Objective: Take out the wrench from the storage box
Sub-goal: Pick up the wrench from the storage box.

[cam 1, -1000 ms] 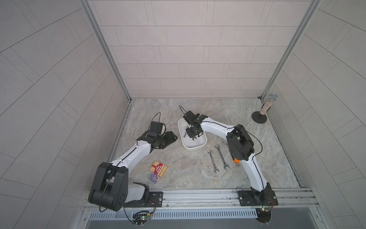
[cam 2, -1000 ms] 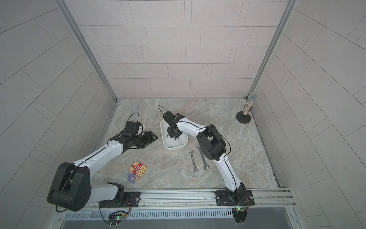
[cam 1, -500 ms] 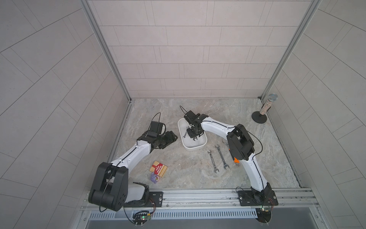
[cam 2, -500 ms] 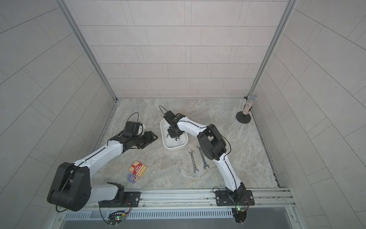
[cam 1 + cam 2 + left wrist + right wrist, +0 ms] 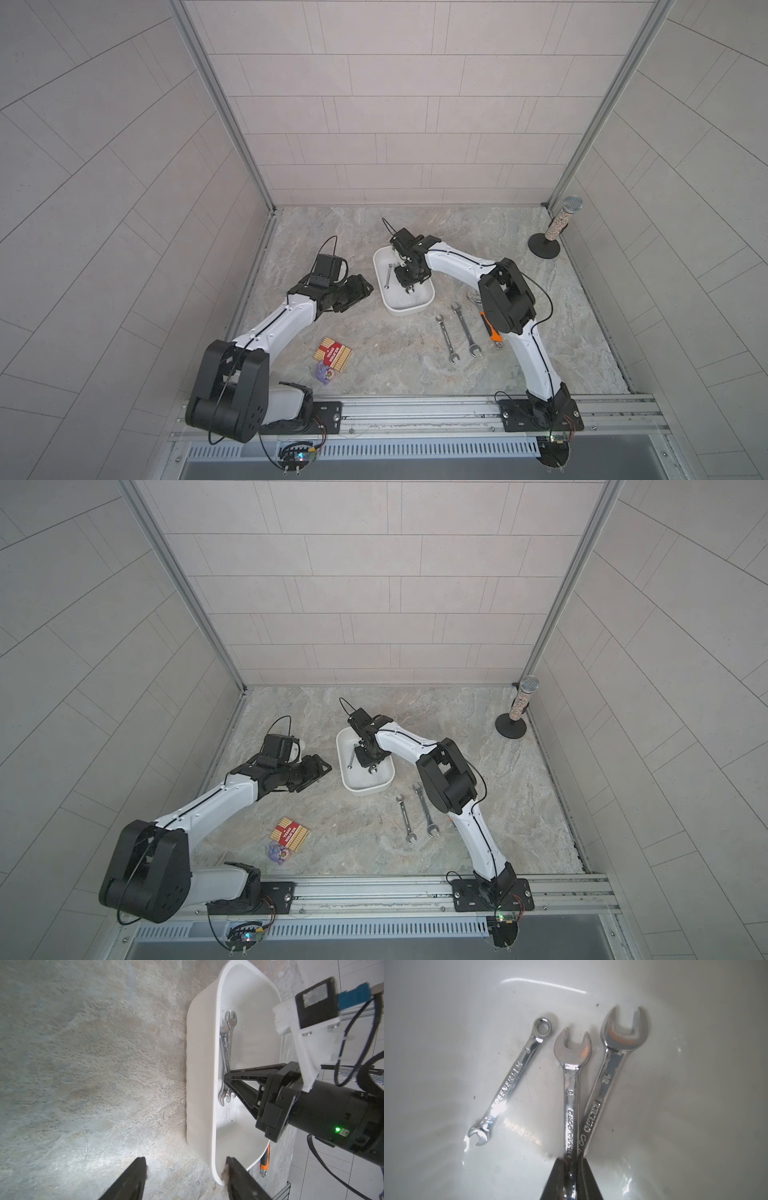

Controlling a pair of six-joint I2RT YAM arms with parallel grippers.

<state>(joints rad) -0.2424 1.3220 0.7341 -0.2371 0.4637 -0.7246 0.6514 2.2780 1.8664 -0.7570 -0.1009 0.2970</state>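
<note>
Left jaws: open, holding nothing, just beside the storage box [image 5: 409, 311].
Small wrench [image 5: 508, 1093]: flat on the box floor, left of the right jaws and apart from them.
Right jaws: down inside the box, closed on the middle wrench [image 5: 571, 1093].
Large wrench [image 5: 608, 1076]: crosses the middle one at those jaws; possibly pinched too, hard to tell.
Surface [image 5: 395, 374]: two more wrenches [image 5: 446, 338] lie right of the jaws, outside the box.

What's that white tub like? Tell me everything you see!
The storage box is a glossy white tub, plastic-looking, oblong with rounded corners and low walls, flat on the marbled table. Inside are a small wrench, a big wrench and a middle wrench, which the shut right gripper pinches. The open left gripper sits beside its rim.
</note>
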